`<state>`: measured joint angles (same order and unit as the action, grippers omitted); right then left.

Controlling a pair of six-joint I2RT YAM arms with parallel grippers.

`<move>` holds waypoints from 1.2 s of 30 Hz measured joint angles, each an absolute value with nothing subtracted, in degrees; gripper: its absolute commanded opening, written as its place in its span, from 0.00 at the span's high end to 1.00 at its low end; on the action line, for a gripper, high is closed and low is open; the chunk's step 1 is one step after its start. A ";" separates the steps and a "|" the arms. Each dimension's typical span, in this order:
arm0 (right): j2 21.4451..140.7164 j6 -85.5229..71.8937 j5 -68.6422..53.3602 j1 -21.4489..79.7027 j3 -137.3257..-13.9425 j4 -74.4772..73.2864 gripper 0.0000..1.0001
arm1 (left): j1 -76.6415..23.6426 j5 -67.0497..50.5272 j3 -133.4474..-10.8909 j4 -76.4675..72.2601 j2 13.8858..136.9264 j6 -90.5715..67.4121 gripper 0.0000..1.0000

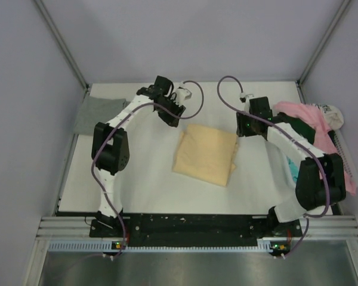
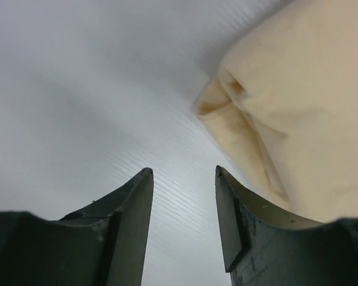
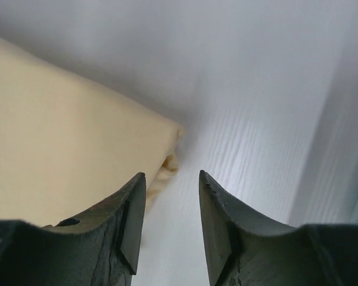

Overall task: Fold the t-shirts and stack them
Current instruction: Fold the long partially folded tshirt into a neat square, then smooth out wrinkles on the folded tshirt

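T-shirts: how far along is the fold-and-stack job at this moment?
Looks done: the peach t-shirt lies folded in the middle, and the grey t-shirt lies flat at the far left. In hand: nothing; the left end effector and right end effector are open beside the peach shirt's corners. Left: the pink t-shirt lies crumpled at the right, and nothing is stacked yet.

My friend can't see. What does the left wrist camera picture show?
A folded yellow-peach t-shirt lies on the white table, filling the upper right of the picture. At the bottom, the left tool is open and empty, its two dark fingers pointing at bare table beside the shirt's edge.
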<state>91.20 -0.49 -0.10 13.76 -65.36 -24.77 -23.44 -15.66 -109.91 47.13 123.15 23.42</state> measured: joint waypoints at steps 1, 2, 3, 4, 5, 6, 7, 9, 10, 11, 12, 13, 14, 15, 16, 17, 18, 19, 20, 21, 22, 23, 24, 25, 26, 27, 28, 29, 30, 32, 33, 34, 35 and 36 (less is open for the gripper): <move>88.29 -2.55 -1.26 13.82 -63.18 -24.34 0.72 | -23.05 -17.69 -106.10 45.69 120.36 22.20 0.67; 85.76 -4.23 -2.31 13.89 -61.08 -24.05 0.79 | -22.87 -19.66 -103.24 44.84 118.10 20.80 0.71; 83.11 -6.57 -3.79 14.00 -58.35 -23.31 0.82 | -22.81 -22.59 -99.57 43.68 115.15 19.55 0.72; 82.00 -7.68 -4.78 14.11 -56.75 -22.81 0.87 | -22.96 -24.64 -97.67 42.96 113.49 18.48 0.73; 81.06 -9.41 -6.39 14.24 -54.46 -21.34 0.91 | -23.38 -26.92 -95.90 41.98 111.85 17.65 0.73; 80.95 -10.66 -7.75 14.41 -52.73 -20.05 0.94 | -24.05 -28.91 -94.96 41.32 110.89 17.21 0.74; 81.14 -11.64 -8.95 14.52 -51.29 -18.87 0.96 | -24.97 -30.55 -94.70 40.58 110.61 16.84 0.75; 82.28 -13.15 -10.48 14.61 -50.13 -17.89 0.98 | -27.18 -32.86 -94.89 38.92 111.18 16.47 0.76; 83.37 -13.78 -10.92 14.61 -50.15 -16.93 0.99 | -28.10 -33.87 -95.55 38.83 112.09 16.32 0.77; 84.44 -14.17 -11.11 14.63 -50.35 -15.99 0.99 | -28.82 -34.44 -96.36 38.74 113.21 16.10 0.77; 86.06 -14.57 -11.35 14.61 -50.92 -15.25 1.00 | -29.69 -35.20 -98.30 38.81 115.37 15.68 0.77; 88.01 -14.87 -11.57 14.61 -51.83 -14.66 1.00 | -30.11 -35.27 -100.14 38.41 117.71 15.18 0.77; 90.26 -15.31 -11.60 14.61 -53.01 -14.20 1.00 | -30.13 -35.14 -101.71 38.41 119.70 14.76 0.77; 92.58 -15.84 -11.49 14.55 -54.28 -13.98 1.00 | -29.85 -34.81 -103.63 38.28 122.21 14.17 0.76; 94.48 -16.29 -11.18 14.39 -55.37 -14.02 1.00 | -29.26 -34.35 -105.58 38.22 124.79 13.39 0.76; 96.77 -16.82 -10.81 14.15 -56.73 -14.17 1.00 | -28.56 -33.58 -107.18 38.20 127.02 12.78 0.76; 98.85 -17.26 -10.46 14.00 -57.93 -14.24 1.00 | -27.64 -32.64 -109.06 38.26 129.43 11.97 0.76; 100.51 -17.80 -10.17 13.89 -58.89 -14.31 1.00 | -26.72 -31.57 -110.83 38.46 131.68 11.42 0.76; 101.84 -18.46 -10.46 13.67 -60.01 -14.55 1.00 | -25.89 -30.39 -112.44 38.70 133.58 10.90 0.75; 102.54 -18.85 -10.20 13.58 -61.12 -14.55 1.00 | -25.17 -29.30 -114.04 39.03 135.31 10.52 0.75; 103.26 -19.31 -9.80 13.54 -62.11 -14.46 1.00 | -24.60 -28.49 -115.20 39.20 136.55 10.24 0.75; 103.96 -19.79 -9.56 13.47 -62.85 -14.31 0.99 | -23.92 -28.27 -116.25 39.33 137.47 9.56 0.74; 104.42 -20.27 -9.52 13.41 -63.35 -14.15 0.99 | -23.44 -27.77 -116.84 39.40 137.71 9.21 0.74; 104.60 -20.64 -9.43 13.39 -63.61 -14.15 0.98 | -23.16 -26.79 -117.34 39.42 137.73 8.91 0.74; 104.66 -20.93 -9.19 13.37 -63.83 -14.31 0.97 | -22.90 -26.13 -117.80 39.40 137.73 8.75 0.73; 104.66 -21.17 -8.88 13.37 -63.88 -14.39 0.97 | -22.76 -25.69 -118.15 39.38 137.73 8.64 0.73; 104.66 -21.23 -8.69 13.37 -63.99 -14.66 0.96 | -22.65 -25.15 -118.41 39.33 137.73 8.64 0.73; 104.66 -21.19 -8.36 13.39 -64.55 -15.49 0.95 | -22.61 -24.67 -118.52 39.35 137.73 8.64 0.74; 104.64 -21.02 -7.84 13.39 -65.01 -16.34 0.95 | -22.59 -24.29 -118.56 39.38 137.71 8.69 0.74; 103.94 -20.34 -6.44 13.67 -65.69 -17.82 0.94 | -22.57 -23.70 -118.39 39.68 137.45 8.93 0.74; 102.96 -19.64 -5.61 14.04 -65.69 -18.57 0.94 | -22.59 -23.46 -117.82 39.72 136.88 9.08 0.74; 101.56 -18.98 -4.86 14.31 -65.69 -19.70 0.94 | -22.59 -23.42 -116.40 39.44 135.66 9.13 0.74; 99.83 -18.41 -4.32 14.79 -65.67 -20.69 0.94 | -22.61 -23.44 -114.10 38.98 133.69 9.15 0.74; 97.86 -17.96 -4.29 15.42 -65.54 -21.28 0.94 | -22.72 -23.51 -111.15 38.70 131.02 9.21 0.74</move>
<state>97.86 -17.96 -4.29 15.42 -65.54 -21.28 -22.72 -23.51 -111.15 38.70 131.02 9.21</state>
